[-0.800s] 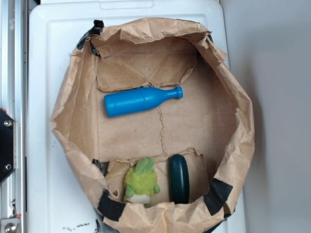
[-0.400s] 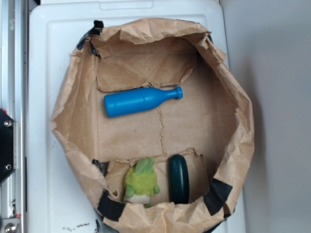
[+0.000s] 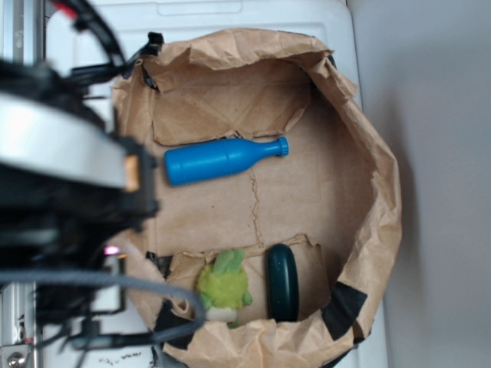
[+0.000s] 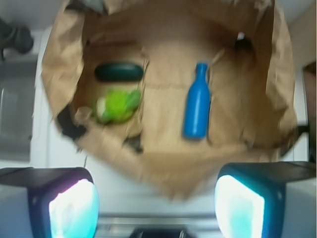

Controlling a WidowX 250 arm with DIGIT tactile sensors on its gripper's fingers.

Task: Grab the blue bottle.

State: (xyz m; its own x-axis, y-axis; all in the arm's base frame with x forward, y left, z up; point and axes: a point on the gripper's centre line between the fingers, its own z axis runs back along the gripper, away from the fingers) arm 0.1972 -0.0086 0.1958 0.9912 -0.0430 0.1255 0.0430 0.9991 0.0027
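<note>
At the bottom of the wrist view we see our gripper [image 4: 156,208] with its fingers [image 4: 69,206] spread wide, holding nothing, above the white desk [image 4: 148,171]. Beyond them lies a paper-lined basket [image 4: 163,186]. Inside it rests the bottle [image 4: 197,101], well apart from the fingers: bright blue, opaque, a cylinder tapering to a narrow neck and cap, lying flat on the brown paper. Farther left sit a green toy [image 4: 116,105] and a dark oval [image 4: 119,72].
</note>
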